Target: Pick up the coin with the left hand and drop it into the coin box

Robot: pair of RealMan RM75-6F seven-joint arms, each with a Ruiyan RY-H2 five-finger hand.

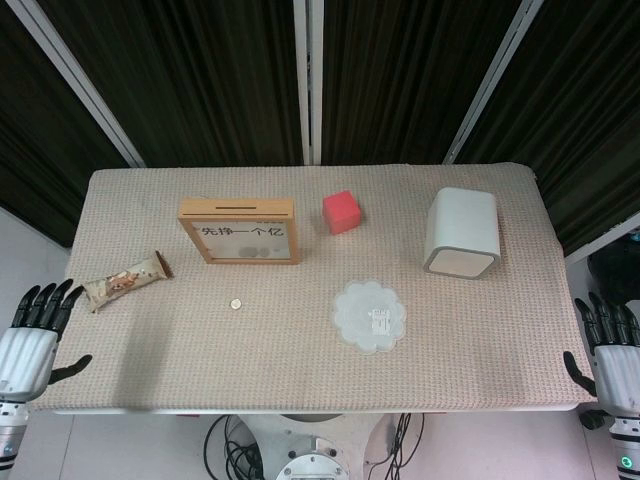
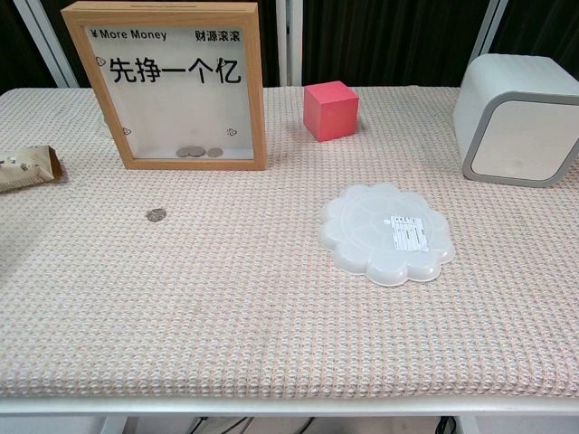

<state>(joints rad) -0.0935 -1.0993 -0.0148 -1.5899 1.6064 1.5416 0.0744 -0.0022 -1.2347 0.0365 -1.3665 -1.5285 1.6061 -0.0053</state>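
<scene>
A small coin (image 1: pixel 236 303) lies flat on the woven table cover, in front of the coin box; the chest view shows the coin (image 2: pixel 156 214) left of centre. The coin box (image 1: pixel 239 230) is a wooden frame with a clear front and a slot on top; in the chest view the coin box (image 2: pixel 169 86) has a few coins at its bottom. My left hand (image 1: pixel 35 330) hovers off the table's left front corner, fingers spread and holding nothing, far left of the coin. My right hand (image 1: pixel 610 345) hangs off the right front corner, fingers apart and empty.
A snack bar wrapper (image 1: pixel 125 280) lies at the left edge. A red cube (image 1: pixel 342 211) stands right of the box. A white flower-shaped plastic lid (image 1: pixel 370 315) lies mid-table. A white rounded container (image 1: pixel 461 232) stands at the right rear.
</scene>
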